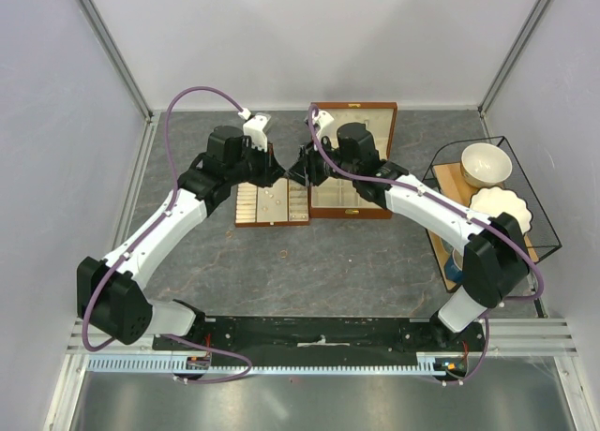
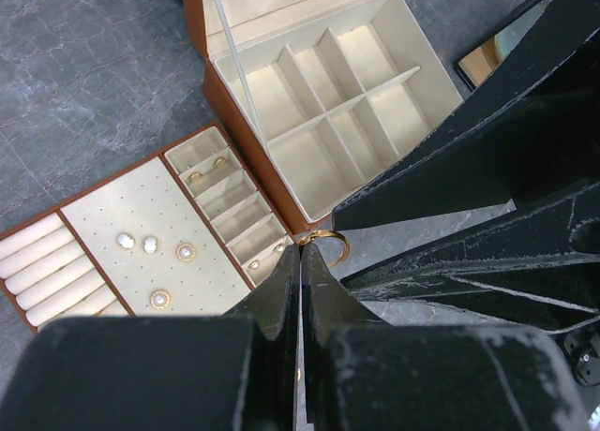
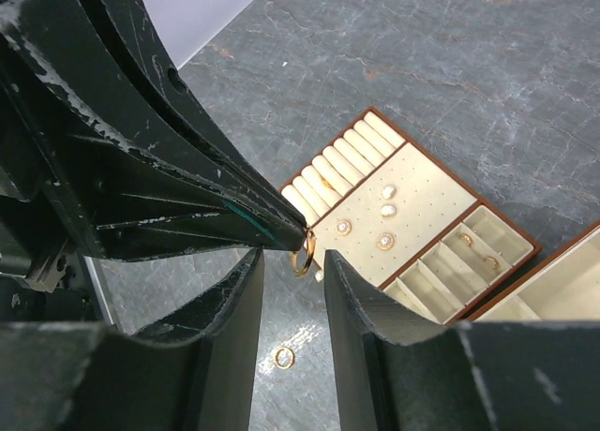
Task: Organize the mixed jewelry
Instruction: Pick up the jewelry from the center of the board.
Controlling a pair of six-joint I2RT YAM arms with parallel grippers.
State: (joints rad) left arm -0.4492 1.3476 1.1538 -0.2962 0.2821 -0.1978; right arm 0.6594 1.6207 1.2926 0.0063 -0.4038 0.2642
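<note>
**A:** Where's the gold ring [image 3: 304, 255]?

**B:** The left gripper [image 2: 300, 255] has it, fingers pressed together on the band. Seen from above, that's at the tray's [image 2: 131, 206] 1 o'clock, 9 o'clock of the open box [image 2: 309, 169].

**A:** And the right gripper [image 3: 292, 262]?

**B:** Partly open, a finger either side of the ring, gripping nothing. A second ring [image 3: 282, 357] lies on the table at the tray's 6 o'clock.

The white-and-black left arm [image 1: 155, 230] and right arm [image 1: 436, 211] are reaching inward toward the grey table's [image 1: 366, 262] far edge, tips nearly meeting. The black two-finger left tool [image 2: 300, 255] is pinching a thin gold ring [image 3: 303, 253]; the right tool [image 3: 292, 260] is gaping, its fingers straddling that ring.
</note>
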